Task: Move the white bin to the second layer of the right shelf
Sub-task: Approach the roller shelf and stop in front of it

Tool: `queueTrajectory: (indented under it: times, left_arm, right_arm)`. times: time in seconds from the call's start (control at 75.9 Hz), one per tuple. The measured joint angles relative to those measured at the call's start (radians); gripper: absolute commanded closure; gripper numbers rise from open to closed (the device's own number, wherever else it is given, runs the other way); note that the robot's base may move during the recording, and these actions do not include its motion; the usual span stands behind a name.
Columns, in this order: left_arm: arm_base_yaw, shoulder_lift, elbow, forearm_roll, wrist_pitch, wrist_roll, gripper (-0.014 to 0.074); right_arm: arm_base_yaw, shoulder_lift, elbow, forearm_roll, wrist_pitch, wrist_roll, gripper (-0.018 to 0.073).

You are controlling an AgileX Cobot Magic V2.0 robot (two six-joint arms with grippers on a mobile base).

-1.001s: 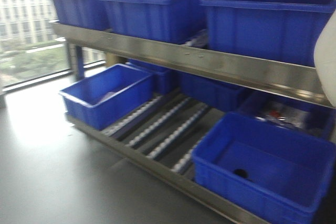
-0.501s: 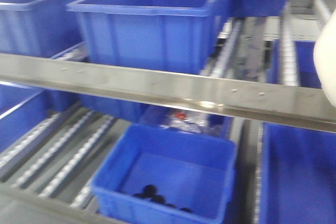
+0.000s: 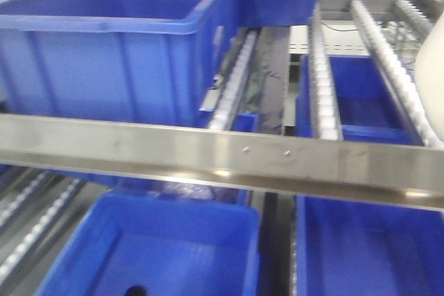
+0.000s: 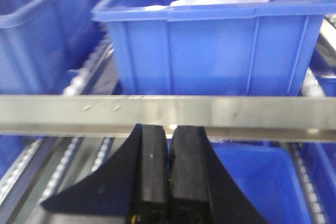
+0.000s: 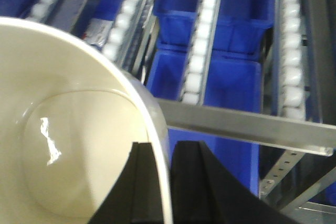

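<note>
On the steel rack, a big blue crate (image 3: 118, 46) sits at the left, behind the flat front rail (image 3: 222, 157) with 2 screws. Beside it, white roller lanes (image 3: 324, 81) lie bare. More blue crates (image 3: 159, 247) sit below. The right gripper (image 5: 169, 182) pinches the white bin's (image 5: 68, 135) rim, held in front of the rollers. The left gripper (image 4: 168, 177) is closed on nothing.

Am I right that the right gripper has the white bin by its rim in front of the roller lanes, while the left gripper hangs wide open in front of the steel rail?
Not quite. The left gripper is shut, its fingers pressed together with nothing between them, as the left wrist view shows. The rest holds: the right gripper pinches the white bin by its rim in front of the roller lanes, and the left one does sit before the steel rail.
</note>
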Motion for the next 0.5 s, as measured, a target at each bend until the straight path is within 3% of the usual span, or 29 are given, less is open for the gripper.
queueTrajectory:
  times: [0.501]
  left_arm:
    - [0.000, 0.000, 0.000, 0.000, 0.000, 0.000, 0.0512]
  right_arm:
    - [0.000, 0.000, 0.000, 0.000, 0.000, 0.000, 0.0532]
